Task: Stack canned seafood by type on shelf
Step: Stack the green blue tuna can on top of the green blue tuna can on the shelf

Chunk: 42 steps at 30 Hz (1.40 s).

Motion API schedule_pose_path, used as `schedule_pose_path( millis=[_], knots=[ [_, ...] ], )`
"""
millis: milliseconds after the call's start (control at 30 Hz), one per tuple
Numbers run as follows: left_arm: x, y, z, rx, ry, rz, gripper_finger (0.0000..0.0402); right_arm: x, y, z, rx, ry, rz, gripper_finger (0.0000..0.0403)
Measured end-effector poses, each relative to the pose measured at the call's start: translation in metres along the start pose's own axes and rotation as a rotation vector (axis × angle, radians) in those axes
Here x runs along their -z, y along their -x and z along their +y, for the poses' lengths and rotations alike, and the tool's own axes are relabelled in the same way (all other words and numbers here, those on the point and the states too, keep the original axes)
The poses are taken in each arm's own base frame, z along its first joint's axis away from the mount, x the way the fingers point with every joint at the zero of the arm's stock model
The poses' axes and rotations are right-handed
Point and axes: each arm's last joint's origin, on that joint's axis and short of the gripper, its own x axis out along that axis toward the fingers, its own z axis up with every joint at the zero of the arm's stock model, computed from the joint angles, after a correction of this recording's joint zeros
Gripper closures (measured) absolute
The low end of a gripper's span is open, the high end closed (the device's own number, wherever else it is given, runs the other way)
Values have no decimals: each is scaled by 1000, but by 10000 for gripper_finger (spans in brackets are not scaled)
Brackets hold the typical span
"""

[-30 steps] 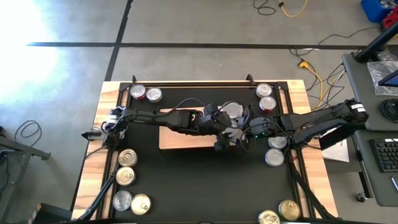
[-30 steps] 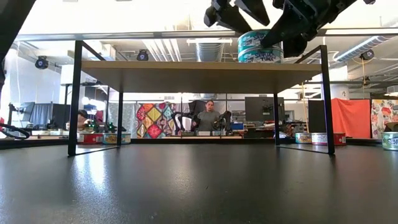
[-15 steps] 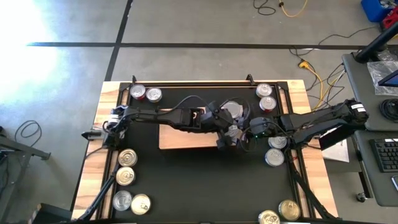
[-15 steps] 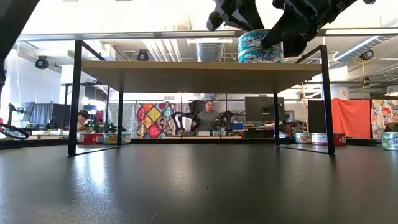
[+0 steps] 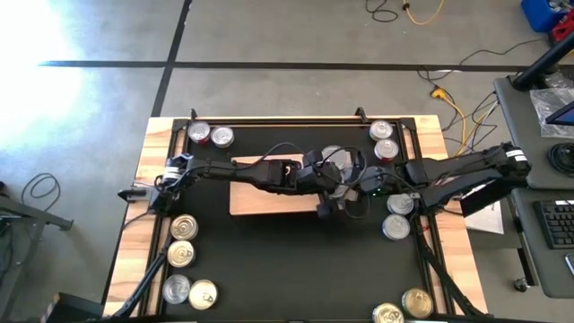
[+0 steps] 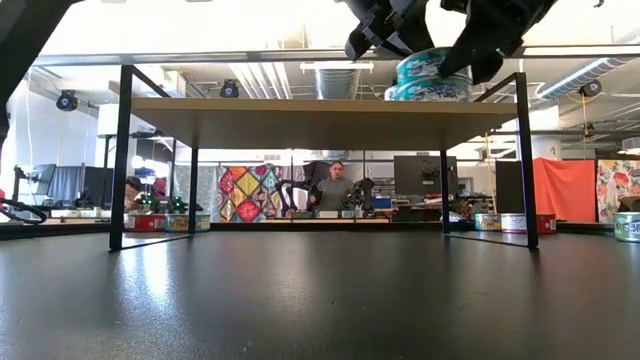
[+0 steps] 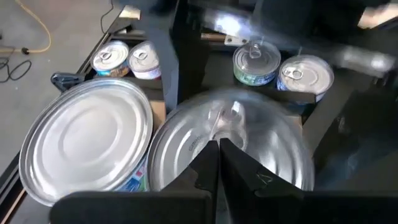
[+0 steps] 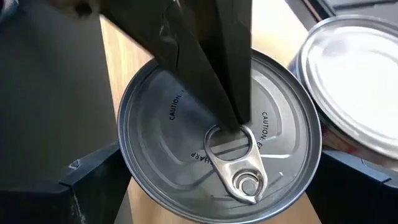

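- From above we see both arms meet over the right end of the shelf (image 5: 260, 202), the pale board in the middle of the black tabletop (image 5: 296, 269). The left gripper (image 5: 328, 186) reaches in from the left and the right gripper (image 5: 345, 196) from the right, close together. Loose tins (image 5: 182, 240) wait near the edges, well apart from the shelf.
- From the low view we see two teal tins (image 6: 425, 76) on top of the shelf's right end, the upper one a bit tilted. Both grippers hang just above them. We think the top tin must sit flat before anyone lets go.
- In the left wrist view our left fingers (image 7: 208, 165) are pressed together, with nothing between them, their tips on the silver lid (image 7: 233, 149) of a tin. Another tin (image 7: 84, 146) sits just beside it. We would push softly and straight down.
- In the right wrist view our right fingers (image 8: 87, 186) are spread wide, one on each side of the same tin (image 8: 217, 134), not squeezing it. The left arm's dark tip presses by the pull tab (image 8: 239, 165). We should keep the tin centered.
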Motion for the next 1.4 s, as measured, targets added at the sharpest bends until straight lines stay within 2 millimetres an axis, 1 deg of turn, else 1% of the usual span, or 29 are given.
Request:
schedule_pose_path(
  millis=[167, 300, 500, 633, 833, 933, 1167, 1267, 1400],
  knots=[
    [3, -10, -3, 0, 1, -3, 401, -3, 10, -2, 2, 27, 65, 3],
    [5, -13, -3, -5, -2, 10, 402, -1, 15, -3, 8, 39, 98, 3],
    [6, -13, -3, -8, -2, 10, 402, -2, 11, -2, 3, 31, 80, 3],
    [5, -12, -3, -8, -1, 8, 402, 0, 12, -2, -4, 21, 96, 3],
    [5, -12, -3, -10, 1, 7, 402, 6, 25, -7, -13, 22, 193, 3],
    [4, -12, -2, -37, 16, -1, 402, 8, 34, -9, -7, 16, 219, 3],
    [-3, -5, 0, -55, 25, -46, 401, -7, 55, -13, -9, -7, 110, 3],
    [-9, 1, 0, -52, 18, -44, 401, -13, 59, -13, -16, -10, 72, 3],
    [-19, 12, -2, -35, -12, -57, 401, -17, 59, -12, -15, -9, 29, 3]
  ],
)
